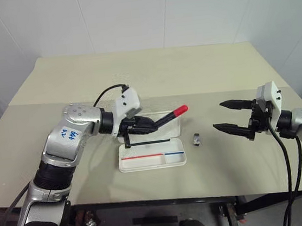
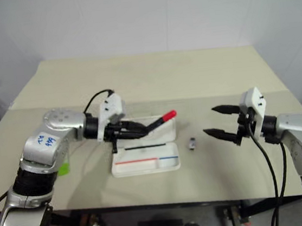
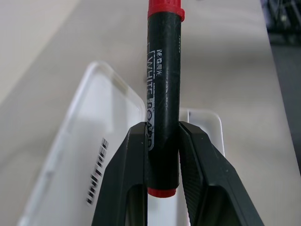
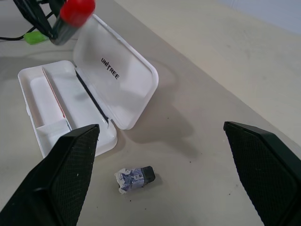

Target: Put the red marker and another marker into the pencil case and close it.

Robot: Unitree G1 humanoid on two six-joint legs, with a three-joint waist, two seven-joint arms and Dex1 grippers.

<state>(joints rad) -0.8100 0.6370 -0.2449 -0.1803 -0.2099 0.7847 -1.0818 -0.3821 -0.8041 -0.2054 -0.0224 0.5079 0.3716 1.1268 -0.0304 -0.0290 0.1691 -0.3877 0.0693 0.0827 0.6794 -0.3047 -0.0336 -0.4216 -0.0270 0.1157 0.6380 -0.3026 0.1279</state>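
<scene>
My left gripper is shut on the red marker, gripping its black barrel near the tail end. The red cap points out to the right, above the raised lid of the pencil case. The white case lies open, with its tray in front and its lettered lid behind. A lime-green marker lies on the table left of the case, partly under my left arm. To the right of the case, my right gripper is open and holds nothing.
A small paper-wrapped eraser lies on the table just right of the case, between it and my right gripper. The beige table reaches back to a white wall.
</scene>
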